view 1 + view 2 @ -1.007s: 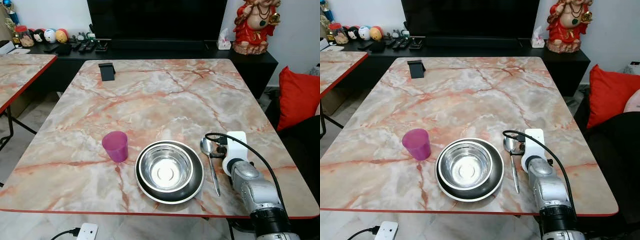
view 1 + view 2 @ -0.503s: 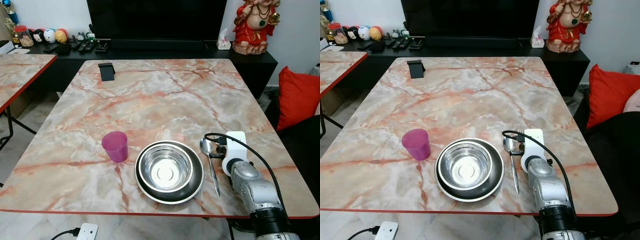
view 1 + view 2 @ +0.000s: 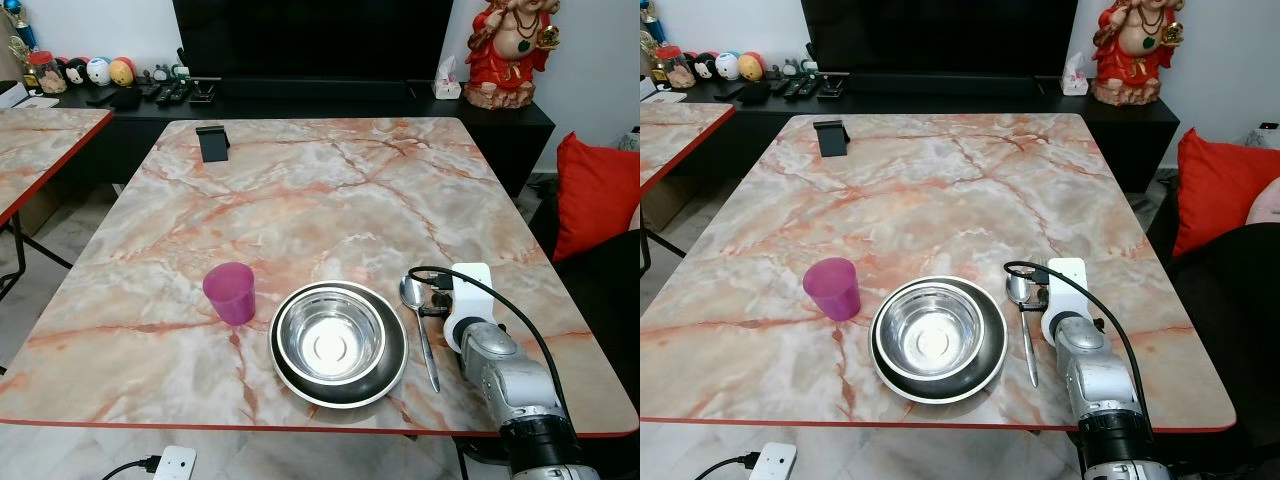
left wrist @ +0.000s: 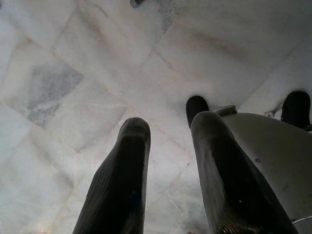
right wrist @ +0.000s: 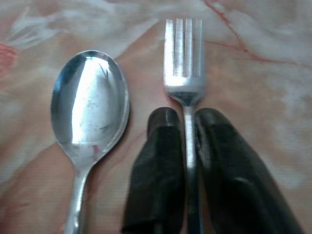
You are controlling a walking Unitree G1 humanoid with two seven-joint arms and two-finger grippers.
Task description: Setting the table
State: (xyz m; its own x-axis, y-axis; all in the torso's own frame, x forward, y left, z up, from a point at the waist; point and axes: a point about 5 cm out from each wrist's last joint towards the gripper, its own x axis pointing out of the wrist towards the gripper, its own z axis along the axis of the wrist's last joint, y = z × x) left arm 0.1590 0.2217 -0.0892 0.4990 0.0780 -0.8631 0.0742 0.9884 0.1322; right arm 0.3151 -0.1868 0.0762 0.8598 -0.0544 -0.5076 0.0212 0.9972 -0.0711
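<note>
Fork [image 5: 184, 73] laid beside spoon [image 5: 90, 105] near table's [image 3: 300, 190] right edge, right gripper [image 5: 184, 122] fingers clamping its neck. Next: release, lift away.

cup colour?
The cup is pink-magenta, translucent plastic; it shows best in the left eye view, standing left of the bowl.

Polished marble-patterned table [image 3: 300, 190], glossy, pink-veined. Mirror-bright steel bowl [image 3: 331, 337] on a dark glossy plate [image 3: 392, 372]. Translucent magenta plastic cup [image 3: 230, 292]. Shiny metal spoon [image 5: 90, 107] and brushed metal fork [image 5: 184, 58]. Matt black rubbery fingers [image 5: 161, 170]; pale stone floor tiles [image 4: 73, 73].
</note>
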